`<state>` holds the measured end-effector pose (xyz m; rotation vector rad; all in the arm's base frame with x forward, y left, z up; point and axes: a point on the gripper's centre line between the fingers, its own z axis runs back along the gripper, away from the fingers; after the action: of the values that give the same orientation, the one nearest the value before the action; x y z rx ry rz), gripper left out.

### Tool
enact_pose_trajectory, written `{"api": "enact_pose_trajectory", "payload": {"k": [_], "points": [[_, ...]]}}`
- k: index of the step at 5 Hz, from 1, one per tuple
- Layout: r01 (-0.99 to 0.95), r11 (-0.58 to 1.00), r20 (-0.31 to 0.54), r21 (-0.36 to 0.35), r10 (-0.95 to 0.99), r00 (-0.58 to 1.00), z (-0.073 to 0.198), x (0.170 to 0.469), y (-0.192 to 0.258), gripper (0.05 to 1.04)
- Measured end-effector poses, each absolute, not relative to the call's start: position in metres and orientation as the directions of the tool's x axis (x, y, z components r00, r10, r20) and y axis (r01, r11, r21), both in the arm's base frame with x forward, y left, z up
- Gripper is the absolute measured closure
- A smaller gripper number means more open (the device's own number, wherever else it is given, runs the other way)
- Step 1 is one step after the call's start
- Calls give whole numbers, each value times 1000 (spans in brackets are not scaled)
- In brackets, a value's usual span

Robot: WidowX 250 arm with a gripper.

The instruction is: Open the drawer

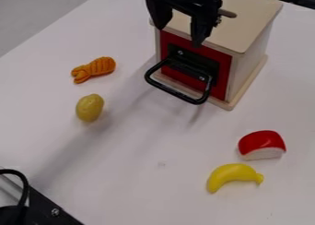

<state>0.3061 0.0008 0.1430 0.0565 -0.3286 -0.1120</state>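
- The gripper (180,36), cut off at the top edge, is open and hides part of the box (252,19).
- The drawer (220,67) is in the box, its front partly behind the handle (177,94).
- Bottom left, a cropped black thing (46,210) is hard to identify.

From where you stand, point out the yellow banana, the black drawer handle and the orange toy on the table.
Yellow banana (231,175): camera view, middle of its curved body.
Black drawer handle (177,92): camera view, front bar.
Orange toy (98,68): camera view, ridged body.
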Motion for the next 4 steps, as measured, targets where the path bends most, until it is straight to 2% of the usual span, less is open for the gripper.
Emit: {"api": "enact_pose_trajectory", "payload": {"k": [1,3,4], "points": [[101,992,296,69,-117,948,137,304,0,84],[324,941,222,100,-339,914,132,288,11,84],[449,881,175,150,-471,865,132,280,20,84]]}}
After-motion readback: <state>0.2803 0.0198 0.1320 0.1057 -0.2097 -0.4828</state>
